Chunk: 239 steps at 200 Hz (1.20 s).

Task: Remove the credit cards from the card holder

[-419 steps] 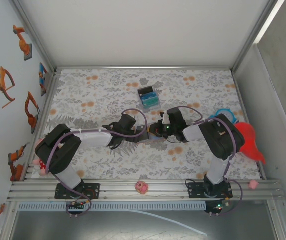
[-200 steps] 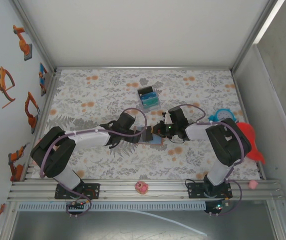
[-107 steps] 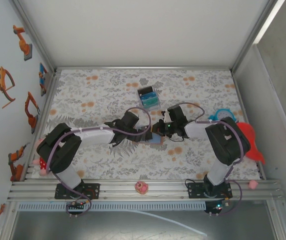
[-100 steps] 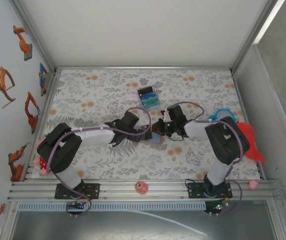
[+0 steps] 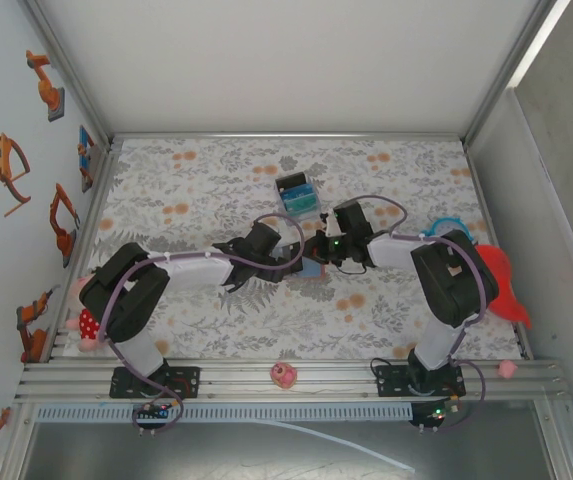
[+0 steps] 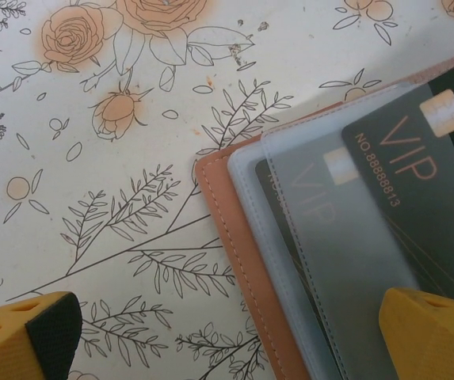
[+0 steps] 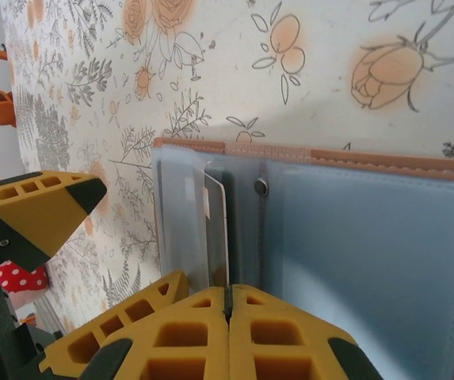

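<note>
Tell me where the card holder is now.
In the top view the card holder lies open mid-table, between the left hand and right hand, near the small clear box.

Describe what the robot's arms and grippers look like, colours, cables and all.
The left arm and right arm have bulky black joint housings joined by pale grey links, with a purple cable looping along each. The left gripper and right gripper have yellow-orange plastic fingers, with recessed rectangular pockets on the right's and a black pad on the left's.
</note>
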Motion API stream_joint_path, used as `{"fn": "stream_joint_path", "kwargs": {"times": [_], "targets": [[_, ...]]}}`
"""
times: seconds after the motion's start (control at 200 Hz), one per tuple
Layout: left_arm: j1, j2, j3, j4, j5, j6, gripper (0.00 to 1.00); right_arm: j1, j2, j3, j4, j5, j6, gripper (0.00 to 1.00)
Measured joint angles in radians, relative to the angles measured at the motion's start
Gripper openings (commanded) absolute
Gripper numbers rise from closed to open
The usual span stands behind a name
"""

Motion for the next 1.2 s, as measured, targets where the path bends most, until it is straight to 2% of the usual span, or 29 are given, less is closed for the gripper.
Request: {"fn": "stream_joint_path", "kwargs": {"times": [0.245,0.511,0.546,0.661,0.706,0.932,1.197], "targets": [[0.000,0.003,0.000,0.003,0.012,-0.024,0.97,-0.002,0.000,-0.076,0.134,-0.057,0.083,0.19],[0.000,0.009,0.000,0.011,0.028,-0.042,0.97,-0.002,0.032,-0.083,0.239,-0.091,0.131,0.19],[0.000,0.009,0.000,0.012,0.030,-0.045,0.97,-0.002,0.039,-0.084,0.246,-0.092,0.132,0.17],[0.000,0.009,0.000,0.012,0.034,-0.050,0.97,-0.002,0.060,-0.085,0.262,-0.090,0.141,0.00],[0.000,0.009,0.000,0.011,0.034,-0.053,0.97,-0.003,0.063,-0.086,0.262,-0.090,0.137,0.00],[0.000,0.009,-0.002,0.012,0.046,-0.070,0.97,-0.010,0.058,-0.075,0.200,-0.083,0.088,0.00],[-0.014,0.008,-0.017,0.028,0.064,-0.128,0.97,-0.034,0.039,0.009,-0.017,-0.083,-0.046,0.00]]}}
